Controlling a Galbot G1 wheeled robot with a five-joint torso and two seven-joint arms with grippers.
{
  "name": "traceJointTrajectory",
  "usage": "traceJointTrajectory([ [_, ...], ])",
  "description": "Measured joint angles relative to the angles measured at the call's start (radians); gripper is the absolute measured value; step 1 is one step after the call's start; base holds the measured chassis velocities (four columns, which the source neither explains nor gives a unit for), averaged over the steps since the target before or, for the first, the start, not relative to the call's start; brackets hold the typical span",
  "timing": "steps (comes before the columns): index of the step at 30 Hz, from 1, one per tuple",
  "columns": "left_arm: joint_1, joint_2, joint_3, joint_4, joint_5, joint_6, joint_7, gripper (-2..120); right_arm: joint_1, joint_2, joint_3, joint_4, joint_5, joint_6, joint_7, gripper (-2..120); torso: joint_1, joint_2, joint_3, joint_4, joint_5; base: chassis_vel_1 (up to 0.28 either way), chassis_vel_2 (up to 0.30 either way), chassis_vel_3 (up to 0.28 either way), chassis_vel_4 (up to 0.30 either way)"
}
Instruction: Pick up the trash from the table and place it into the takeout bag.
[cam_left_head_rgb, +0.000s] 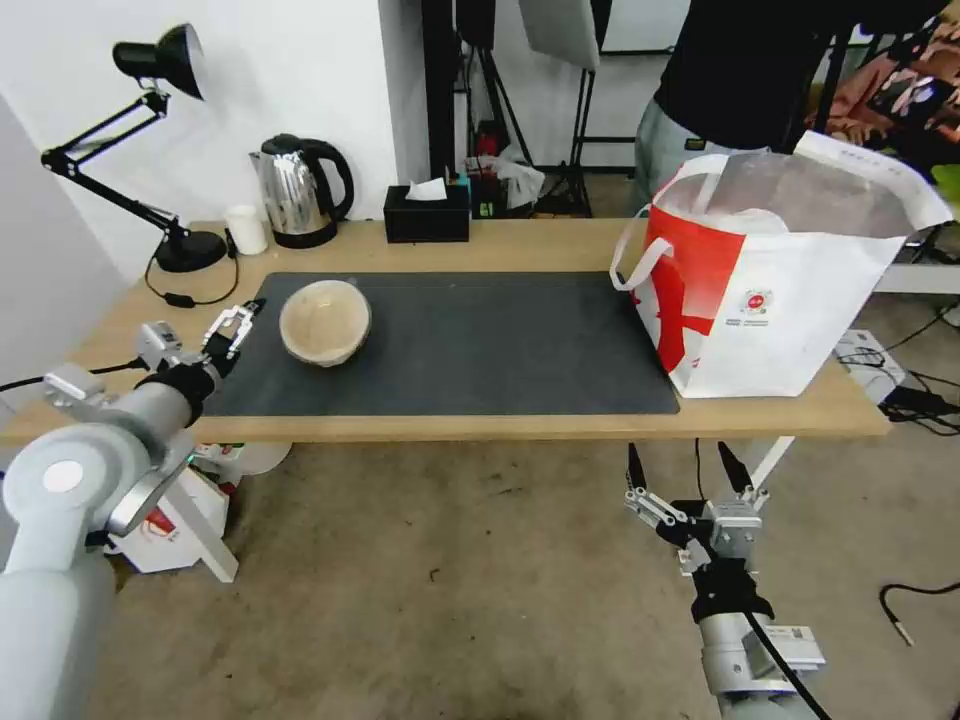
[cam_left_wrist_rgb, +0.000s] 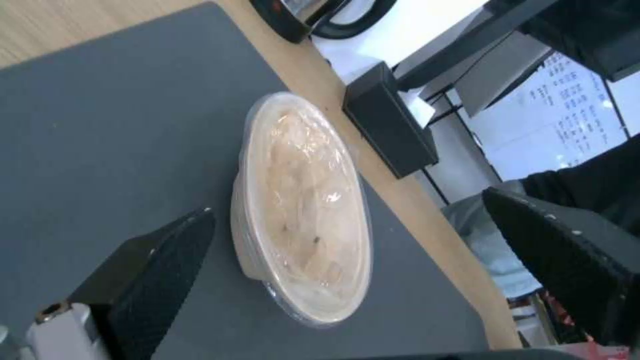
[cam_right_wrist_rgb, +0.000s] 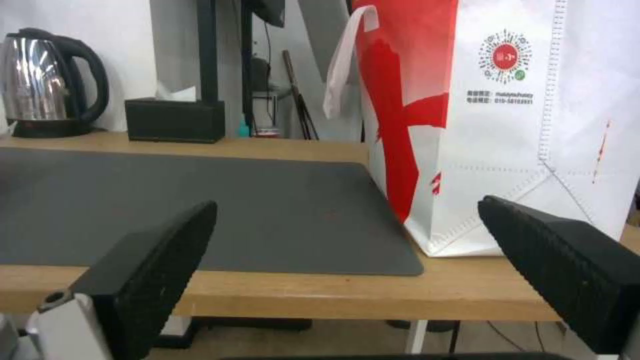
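The round beige bowl (cam_left_head_rgb: 325, 322), covered with clear film, rests on the left part of the dark grey mat (cam_left_head_rgb: 480, 345) on the table (cam_left_head_rgb: 520, 245). My left gripper (cam_left_head_rgb: 245, 318) is open just left of the bowl, level with it; in the left wrist view the bowl (cam_left_wrist_rgb: 303, 210) lies ahead between the two black fingers (cam_left_wrist_rgb: 160, 260), apart from both. The takeout bag (cam_left_head_rgb: 770, 290) stands open at the table's right end, a white item showing inside. Below the table's front edge, near the bag, my right gripper (cam_left_head_rgb: 678, 455) is open and empty, facing the takeout bag (cam_right_wrist_rgb: 507, 125).
Along the back edge stand a black desk lamp (cam_left_head_rgb: 160, 60), a steel kettle (cam_left_head_rgb: 300, 190), a small white cup (cam_left_head_rgb: 245, 230) and a black tissue box (cam_left_head_rgb: 427, 213). A person (cam_left_head_rgb: 740, 70) stands behind the bag. A white-and-red carton (cam_left_head_rgb: 170, 520) sits under the table's left end.
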Motion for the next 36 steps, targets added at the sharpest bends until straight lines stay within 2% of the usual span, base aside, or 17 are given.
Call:
traceJointTrajectory([
  [36, -0.104, 0.019, 0.111, 0.123, 0.021, -0.001, -0.014, 100, 0.000, 0.000, 0.000, 0.000, 0.000, 0.000, 0.000, 100, 0.000, 0.000, 0.000, 0.0000, 0.0000, 0.000, 0.000, 0.000, 0.000],
])
